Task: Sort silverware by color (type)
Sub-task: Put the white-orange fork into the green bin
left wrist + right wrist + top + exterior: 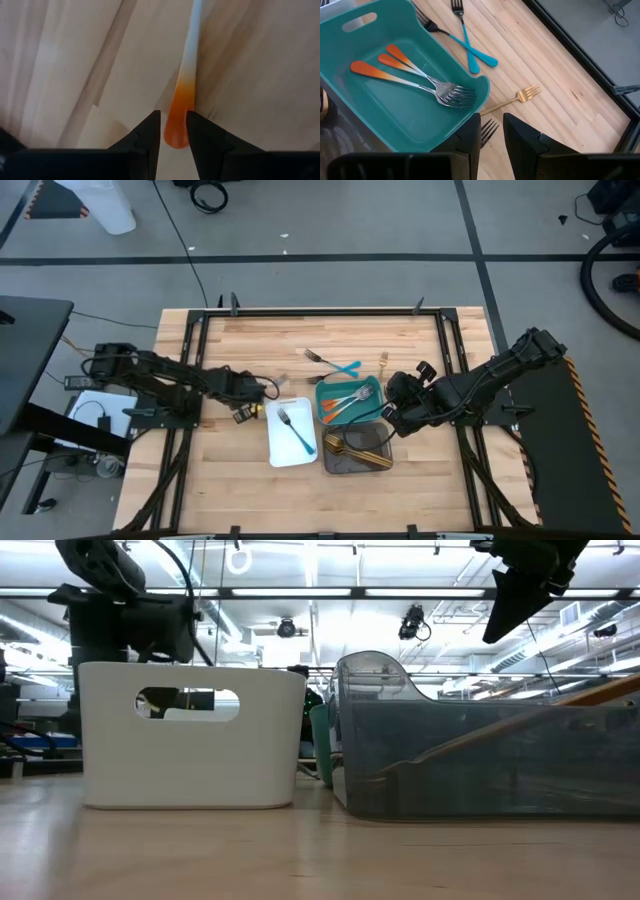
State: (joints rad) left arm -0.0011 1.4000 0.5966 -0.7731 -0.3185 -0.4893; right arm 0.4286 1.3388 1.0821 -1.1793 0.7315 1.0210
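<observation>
An orange-handled utensil (187,75) with a silver shaft sits between the fingers of my left gripper (173,117), which is not yet shut on it just beyond the white tray's far left corner (262,395). Its silver head (281,380) shows past the gripper. My right gripper (492,132) hangs open over the table beside the teal tray (395,115), with nothing between its fingers. The teal tray holds three orange-handled forks (415,80). One blue-handled fork (297,432) lies in the white tray (285,455). Gold utensils (360,448) lie in the grey tray (345,467). My left gripper has the rounded orange end of the handle (175,122) between its two parted fingers. The fingers come steeply from above, and the utensil runs on ahead of them. Whether its head rests on the table, I cannot tell.
Two blue-handled forks (467,45) lie crossed on the wood beyond the teal tray, and a gold fork (517,97) lies to their right. Silver tines of another fork (489,131) show on the table under my right gripper. The black frame rails (450,350) border the table.
</observation>
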